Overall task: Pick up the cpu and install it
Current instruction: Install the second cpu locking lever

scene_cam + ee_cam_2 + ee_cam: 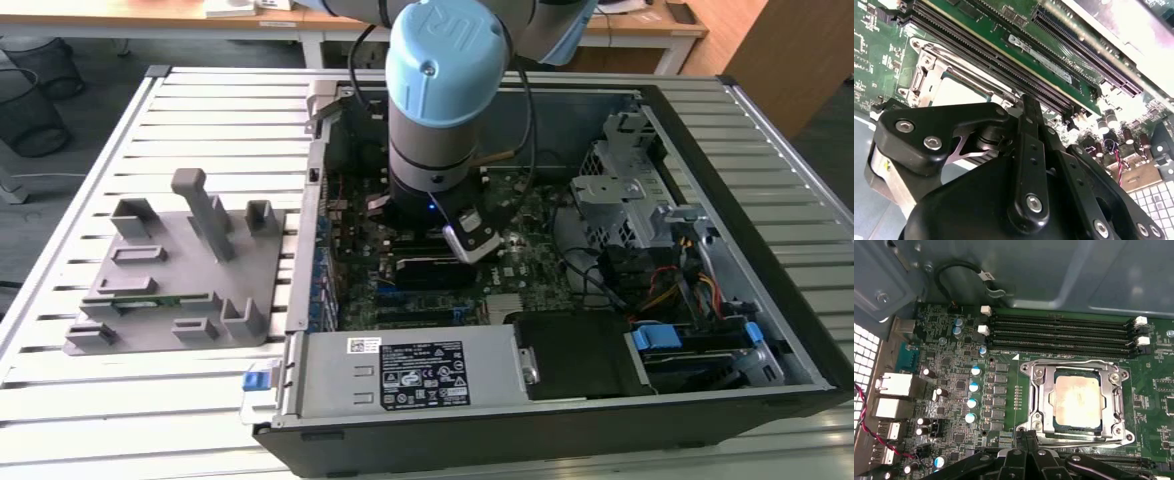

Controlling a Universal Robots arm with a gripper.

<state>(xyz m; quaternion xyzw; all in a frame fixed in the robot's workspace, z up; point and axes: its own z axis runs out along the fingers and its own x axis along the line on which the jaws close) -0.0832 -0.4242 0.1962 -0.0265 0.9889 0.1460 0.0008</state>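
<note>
— Silver cpu [1077, 401] already sits in your socket [1077, 401], just ahead of the claw [1026, 452].

— And the claw?

— Empty, as far as you can see; it is shut. Frame looks unlatched.

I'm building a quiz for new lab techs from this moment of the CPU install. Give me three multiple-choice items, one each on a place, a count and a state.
1. Where does the cpu lie?
A. On the grey fixture outside the case
B. Inside the socket frame on the motherboard
C. On top of the power supply

2. How many long black memory slots run beside the socket in the first wrist view?
A. One
B. Four
C. Eight

3. What state is the computer case in?
A. Open, with the arm reaching inside
B. Closed with its side panel on
C. Standing upright on its feet

Answers:
1 B: the silver chip sits within the metal frame.
2 B: four parallel slots show beside the socket.
3 A: in the exterior view the motherboard is exposed and the gripper hangs above it.
</note>
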